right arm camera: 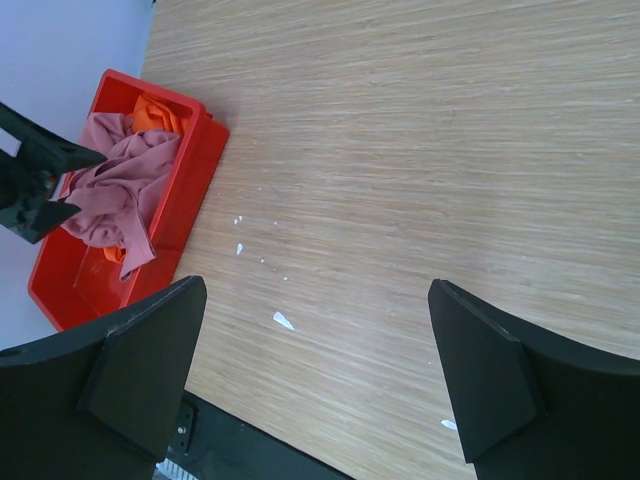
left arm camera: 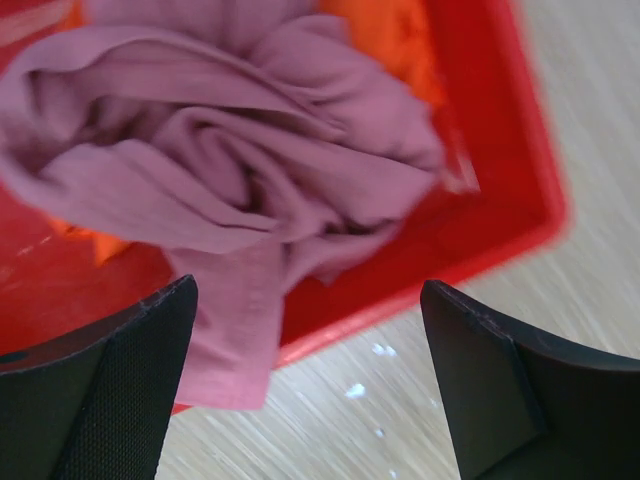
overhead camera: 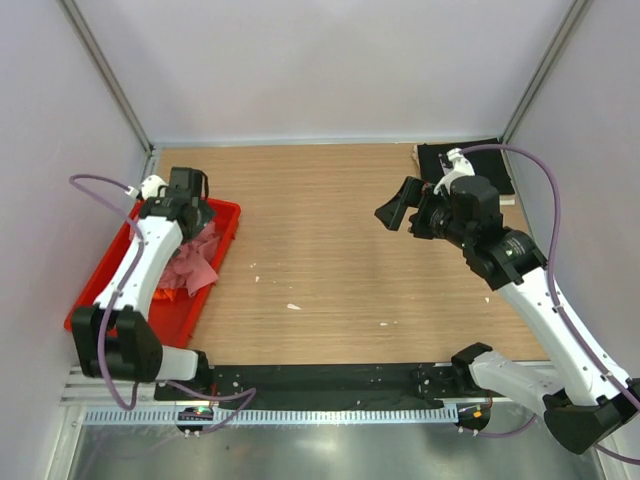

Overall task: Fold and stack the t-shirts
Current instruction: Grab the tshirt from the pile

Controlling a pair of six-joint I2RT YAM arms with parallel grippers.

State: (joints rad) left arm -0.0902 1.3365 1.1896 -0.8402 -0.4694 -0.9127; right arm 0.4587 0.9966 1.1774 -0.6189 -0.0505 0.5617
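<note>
A crumpled dusty rose-red t-shirt point(overhead camera: 197, 262) point(left arm camera: 220, 170) point(right arm camera: 120, 190) lies in the red tray point(overhead camera: 228, 215) point(left arm camera: 500, 180) point(right arm camera: 200, 170) at the left, one flap hanging over the tray's rim. An orange t-shirt point(overhead camera: 166, 286) point(left arm camera: 390, 30) point(right arm camera: 155, 112) shows underneath it. A black t-shirt point(overhead camera: 436, 160) lies flat at the back right corner, partly hidden by the right arm. My left gripper point(overhead camera: 188, 195) point(left arm camera: 308, 300) hovers open over the tray, holding nothing. Above the bare table on the right, my right gripper point(overhead camera: 410, 215) point(right arm camera: 315, 290) is open and empty.
Small white flecks point(overhead camera: 293, 306) point(right arm camera: 283, 320) dot the wooden table point(overhead camera: 330, 250) near the tray. A black strip point(overhead camera: 320, 378) runs along the near edge between the arm bases. Pale walls close in the left, back and right sides.
</note>
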